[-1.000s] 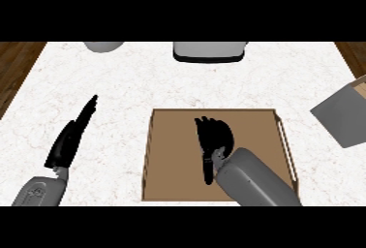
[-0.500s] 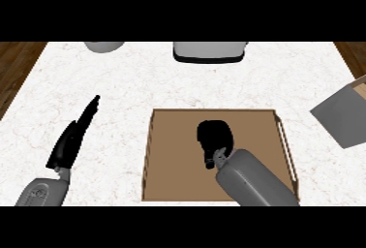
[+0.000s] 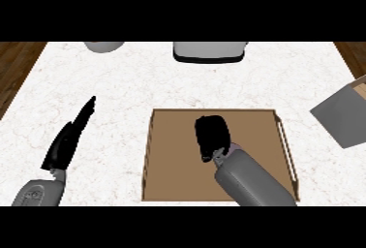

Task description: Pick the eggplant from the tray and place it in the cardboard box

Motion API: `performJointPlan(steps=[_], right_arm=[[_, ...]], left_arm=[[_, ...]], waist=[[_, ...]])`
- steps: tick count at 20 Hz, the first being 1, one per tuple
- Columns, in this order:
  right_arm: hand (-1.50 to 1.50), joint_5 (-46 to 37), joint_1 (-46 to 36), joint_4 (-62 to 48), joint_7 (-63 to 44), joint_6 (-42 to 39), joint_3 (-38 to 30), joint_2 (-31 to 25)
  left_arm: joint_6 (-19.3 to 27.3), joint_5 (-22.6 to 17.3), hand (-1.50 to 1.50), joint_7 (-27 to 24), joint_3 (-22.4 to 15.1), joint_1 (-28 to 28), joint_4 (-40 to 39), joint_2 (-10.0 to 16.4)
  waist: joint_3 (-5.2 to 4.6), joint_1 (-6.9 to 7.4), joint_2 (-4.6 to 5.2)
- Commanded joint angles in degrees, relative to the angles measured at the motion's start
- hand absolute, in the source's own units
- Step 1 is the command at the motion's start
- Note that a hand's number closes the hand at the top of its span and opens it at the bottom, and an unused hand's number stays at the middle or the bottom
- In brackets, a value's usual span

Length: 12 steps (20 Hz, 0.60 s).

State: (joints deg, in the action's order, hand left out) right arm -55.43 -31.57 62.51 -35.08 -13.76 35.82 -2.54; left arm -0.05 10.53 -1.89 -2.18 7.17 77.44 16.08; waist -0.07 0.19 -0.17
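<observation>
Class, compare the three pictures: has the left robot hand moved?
No. The left robot hand stays left of the tray, fingers straight, at the same place on the counter.

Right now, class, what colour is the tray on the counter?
The tray is brown, seen best in the head view.

- eggplant: enclosed by the curled right hand (image 3: 212,138); its outline cannot be told from the black hand.
- cardboard box (image 3: 344,118), well to the right of that hand: cut off by the picture's edge.
- grey object (image 3: 209,51) straight beyond the hand, and grey round object (image 3: 103,46) beyond it to the left: upper parts cut off; kind cannot be told.
</observation>
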Motion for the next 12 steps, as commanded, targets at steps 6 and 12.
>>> performJointPlan(steps=[6, 12], right_arm=[[1.5, -4.0, -5.6, 5.5, -4.6, -2.2, -9.6, -4.0], [1.5, -4.7, -12.5, -8.0, -17.8, 9.8, -30.1, -15.9]], left_arm=[[-1.8, -0.2, 0.0, 0.7, 1.4, -0.8, 1.6, 0.6], [0.0, 1.2, 0.0, -0.8, 0.2, 0.6, 1.0, -0.9]], waist=[[0.07, -0.05, 0.09], [0.24, 1.01, 2.35]])
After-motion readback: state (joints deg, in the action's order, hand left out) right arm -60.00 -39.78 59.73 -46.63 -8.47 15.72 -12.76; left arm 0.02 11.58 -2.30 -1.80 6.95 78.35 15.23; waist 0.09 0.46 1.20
